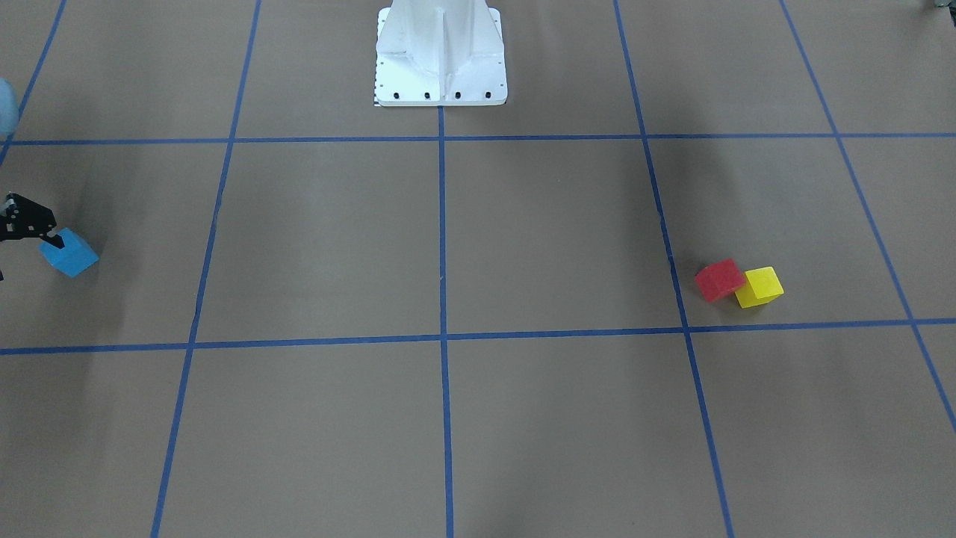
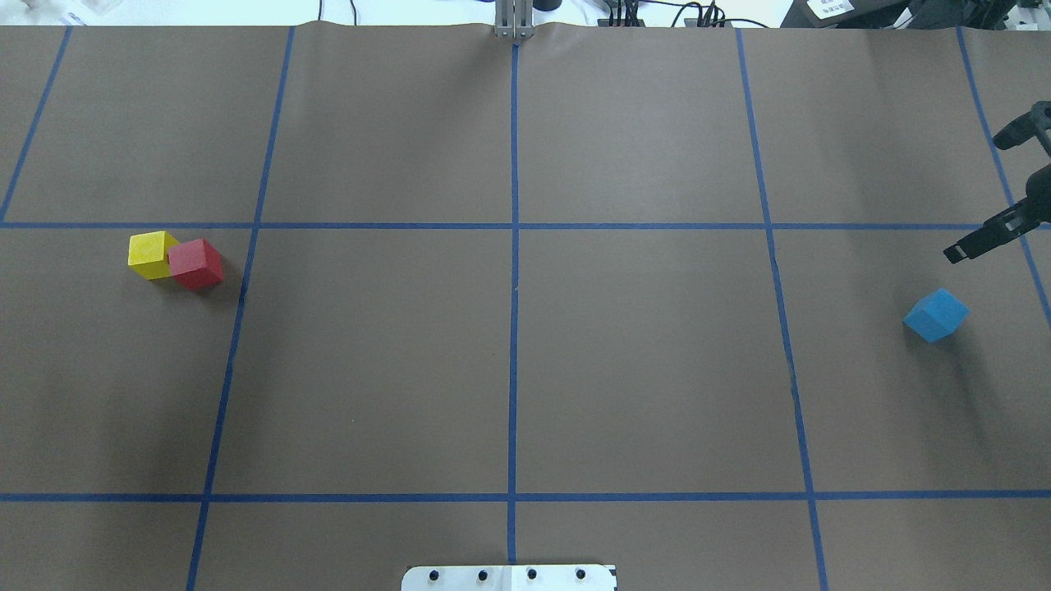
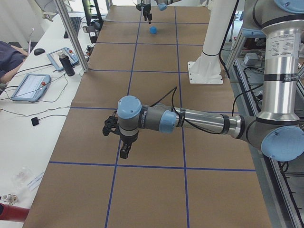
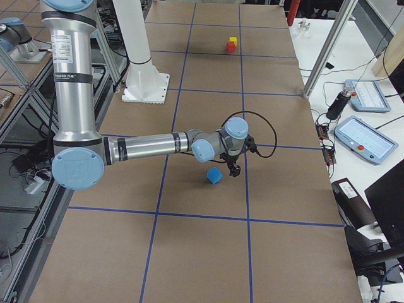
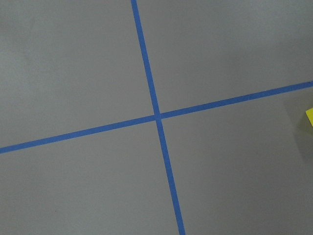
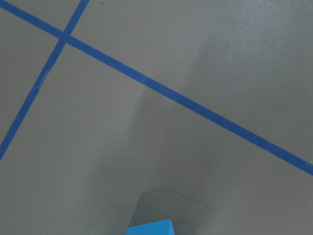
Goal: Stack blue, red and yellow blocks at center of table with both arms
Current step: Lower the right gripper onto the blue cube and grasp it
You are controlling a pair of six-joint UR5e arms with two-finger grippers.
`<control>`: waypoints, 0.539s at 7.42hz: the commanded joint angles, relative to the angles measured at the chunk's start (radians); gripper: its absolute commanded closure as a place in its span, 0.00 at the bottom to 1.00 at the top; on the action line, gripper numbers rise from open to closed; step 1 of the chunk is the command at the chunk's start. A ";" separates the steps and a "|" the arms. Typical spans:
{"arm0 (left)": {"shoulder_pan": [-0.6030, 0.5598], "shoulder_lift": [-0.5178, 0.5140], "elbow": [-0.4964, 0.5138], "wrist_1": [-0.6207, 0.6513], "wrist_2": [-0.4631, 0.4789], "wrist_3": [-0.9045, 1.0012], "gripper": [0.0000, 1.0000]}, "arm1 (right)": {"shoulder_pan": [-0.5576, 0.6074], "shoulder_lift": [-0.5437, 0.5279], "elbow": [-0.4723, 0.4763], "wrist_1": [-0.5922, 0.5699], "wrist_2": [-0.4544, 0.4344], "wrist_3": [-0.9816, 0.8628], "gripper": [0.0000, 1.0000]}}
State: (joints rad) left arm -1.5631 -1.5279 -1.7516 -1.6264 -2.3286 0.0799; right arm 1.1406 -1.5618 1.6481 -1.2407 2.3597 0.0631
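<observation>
The blue block (image 2: 936, 315) lies on the brown table at my far right, also in the front view (image 1: 69, 252) and at the right wrist view's bottom edge (image 6: 149, 227). My right gripper (image 2: 979, 195) hovers just beyond it, open and empty, one finger (image 1: 52, 240) close to the block. The red block (image 2: 195, 263) and the yellow block (image 2: 150, 254) sit touching at my far left. My left gripper (image 3: 124, 151) shows only in the left side view, high over the table. I cannot tell if it is open. A yellow sliver (image 5: 309, 117) shows in the left wrist view.
Blue tape lines (image 2: 514, 287) divide the brown paper into squares and cross at the table's centre. The white robot base (image 1: 441, 60) stands at the near middle edge. Operator tablets (image 4: 366, 136) lie on a side bench beyond the table.
</observation>
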 commanded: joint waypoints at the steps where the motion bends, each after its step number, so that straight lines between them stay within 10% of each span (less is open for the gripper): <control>1: 0.000 -0.001 -0.002 0.000 0.000 0.000 0.00 | -0.041 -0.029 -0.004 0.000 -0.007 0.000 0.01; 4: 0.000 -0.001 -0.003 -0.001 -0.002 0.003 0.00 | -0.088 -0.044 -0.025 -0.002 -0.016 0.003 0.01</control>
State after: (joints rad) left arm -1.5631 -1.5293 -1.7544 -1.6270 -2.3299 0.0814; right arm 1.0728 -1.6031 1.6365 -1.2419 2.3481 0.0648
